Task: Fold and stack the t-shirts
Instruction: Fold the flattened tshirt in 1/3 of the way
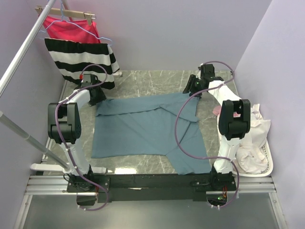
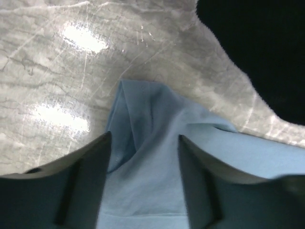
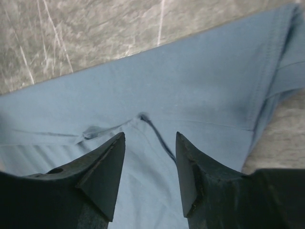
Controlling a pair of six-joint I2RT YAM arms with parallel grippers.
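Now the slate-blue t-shirt [image 1: 143, 129] lies rumpled, left hand [image 2: 144, 138] and right hand [image 3: 150, 137] open.

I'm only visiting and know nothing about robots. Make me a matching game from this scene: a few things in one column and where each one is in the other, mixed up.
Things
1. slate-blue t-shirt
2. striped garment
3. red-pink garment
4. white basket

Places
A. hanging topmost at the far left
B. at the right edge, holding white cloth
C. spread out in the middle of the table
D. hanging at the far left, just under another garment

Pairs: 1-C, 2-D, 3-A, 4-B
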